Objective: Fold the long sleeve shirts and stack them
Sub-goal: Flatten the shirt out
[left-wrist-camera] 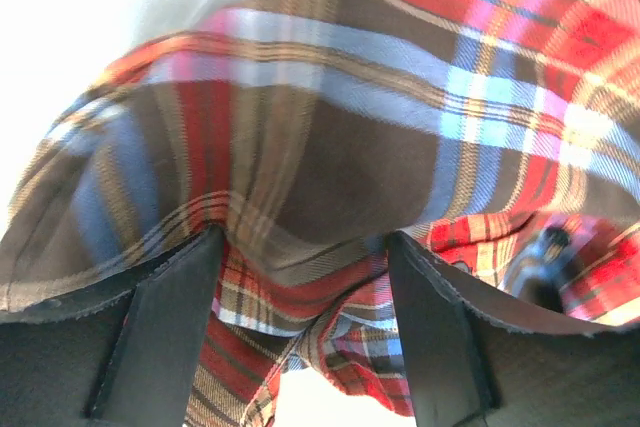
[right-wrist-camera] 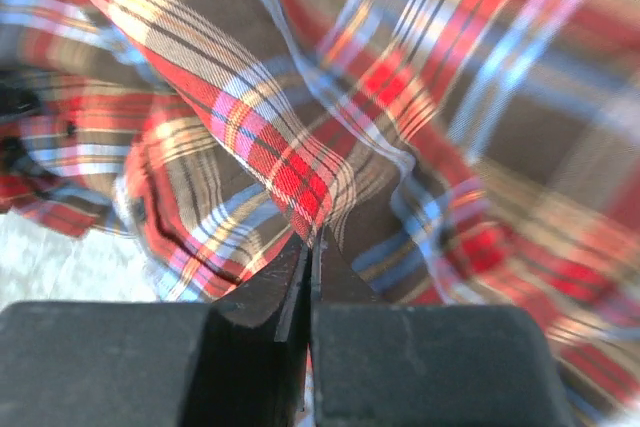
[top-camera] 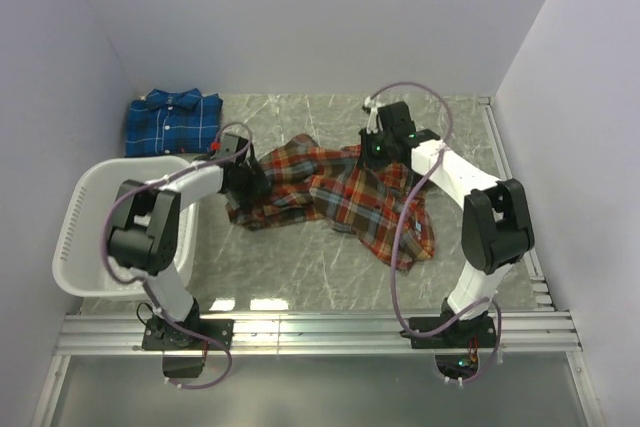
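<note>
Crumpled red-orange plaid shirt [top-camera: 340, 197] beside white basket [top-camera: 95, 187], folded blue shirt [top-camera: 172, 125] just behind basket.

The near shirt [top-camera: 340, 197] is lying across the middle of the table [top-camera: 300, 267], with my left gripper [top-camera: 243, 179] sitting on its left end and my right gripper [top-camera: 378, 152] on its far edge. The far shirt [top-camera: 172, 122] is lying in the far left corner, behind the basket [top-camera: 75, 217], which is standing at the left edge.
</note>
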Robot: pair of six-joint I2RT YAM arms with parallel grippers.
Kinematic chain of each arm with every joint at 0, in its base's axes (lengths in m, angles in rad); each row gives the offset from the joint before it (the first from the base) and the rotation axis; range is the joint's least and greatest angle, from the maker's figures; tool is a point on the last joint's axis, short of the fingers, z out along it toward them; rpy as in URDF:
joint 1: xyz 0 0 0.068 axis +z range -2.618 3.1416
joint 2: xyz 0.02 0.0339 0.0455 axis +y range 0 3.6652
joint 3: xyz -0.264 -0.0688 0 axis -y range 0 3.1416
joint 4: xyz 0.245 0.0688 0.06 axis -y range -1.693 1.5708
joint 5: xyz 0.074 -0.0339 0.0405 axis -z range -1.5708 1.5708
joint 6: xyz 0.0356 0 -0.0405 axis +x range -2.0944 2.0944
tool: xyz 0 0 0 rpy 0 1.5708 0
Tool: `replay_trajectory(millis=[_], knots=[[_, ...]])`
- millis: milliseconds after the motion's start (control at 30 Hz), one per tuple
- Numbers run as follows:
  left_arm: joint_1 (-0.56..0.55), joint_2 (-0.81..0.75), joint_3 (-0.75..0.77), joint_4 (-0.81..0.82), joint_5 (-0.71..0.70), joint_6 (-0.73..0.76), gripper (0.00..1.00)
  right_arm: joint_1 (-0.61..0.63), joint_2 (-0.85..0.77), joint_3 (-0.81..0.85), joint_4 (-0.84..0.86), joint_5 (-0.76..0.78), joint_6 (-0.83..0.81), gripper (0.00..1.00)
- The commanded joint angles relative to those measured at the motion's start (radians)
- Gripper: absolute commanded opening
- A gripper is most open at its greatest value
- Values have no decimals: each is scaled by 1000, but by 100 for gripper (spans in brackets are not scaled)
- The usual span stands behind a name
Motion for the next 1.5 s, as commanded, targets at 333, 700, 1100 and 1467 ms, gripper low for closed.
replay_trajectory(millis=[333, 700, 1100, 1467], knots=[[14, 12, 288, 137, -182, -79, 73, 196, -472, -53, -175, 65, -221, 1], [12, -461, 16, 116, -243, 50, 80, 542, -519, -267, -448, -121, -227, 45], [-32, -531, -89, 51, -60, 136, 84, 111, -599, -266, -246, 235, 150, 79], [-34, -515, -107, 134, -2, 275, 93, -296, -399, -405, 138, 140, 532, 78]])
